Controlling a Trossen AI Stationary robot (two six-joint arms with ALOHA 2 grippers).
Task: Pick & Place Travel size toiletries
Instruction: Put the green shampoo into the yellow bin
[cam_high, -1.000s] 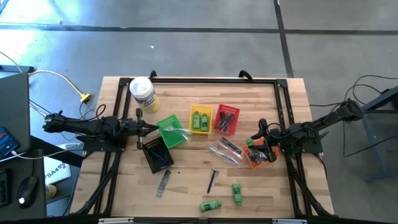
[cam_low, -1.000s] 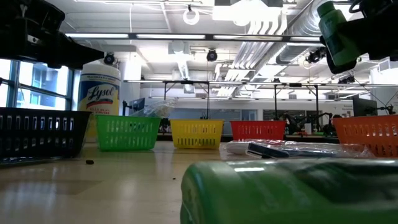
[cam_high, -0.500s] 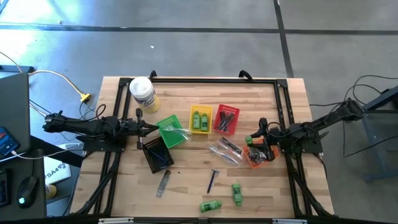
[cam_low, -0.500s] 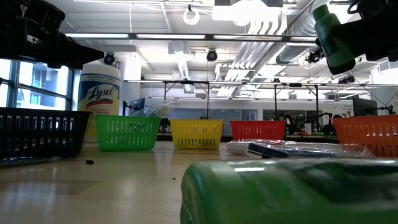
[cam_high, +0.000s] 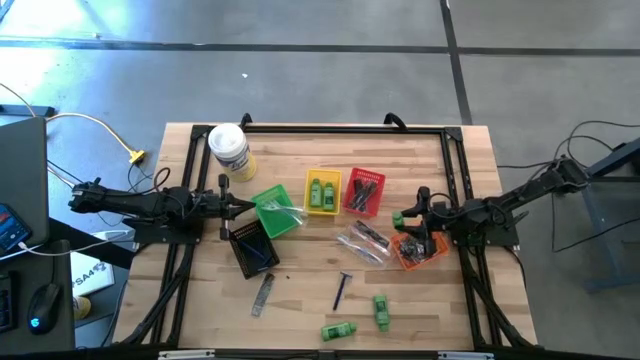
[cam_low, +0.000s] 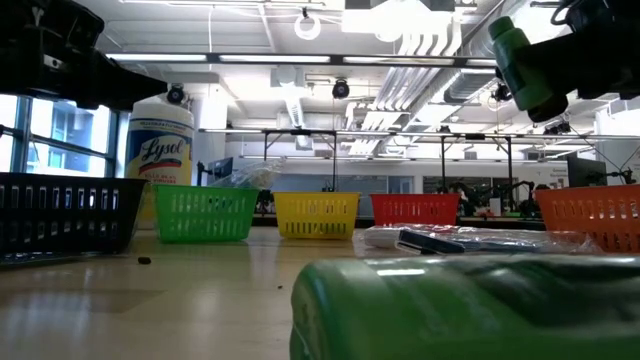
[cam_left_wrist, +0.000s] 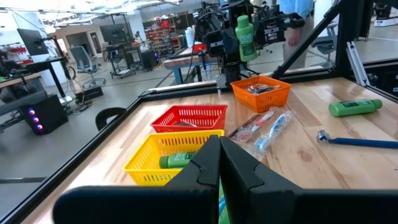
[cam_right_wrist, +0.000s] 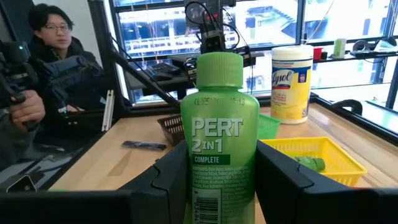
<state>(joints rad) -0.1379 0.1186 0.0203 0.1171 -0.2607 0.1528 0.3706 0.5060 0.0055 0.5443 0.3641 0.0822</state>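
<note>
A wooden tabletop on a grey concrete floor carries a row of small baskets along its middle. Near the right edge, above the orange basket, the right claw clasps a green mini bottle upright between its fingers, held clear of the tabletop. The left claw is clenched on nothing at the left edge beside the green basket, while two more green bottles and a blue razor lie near the front edge.
</note>
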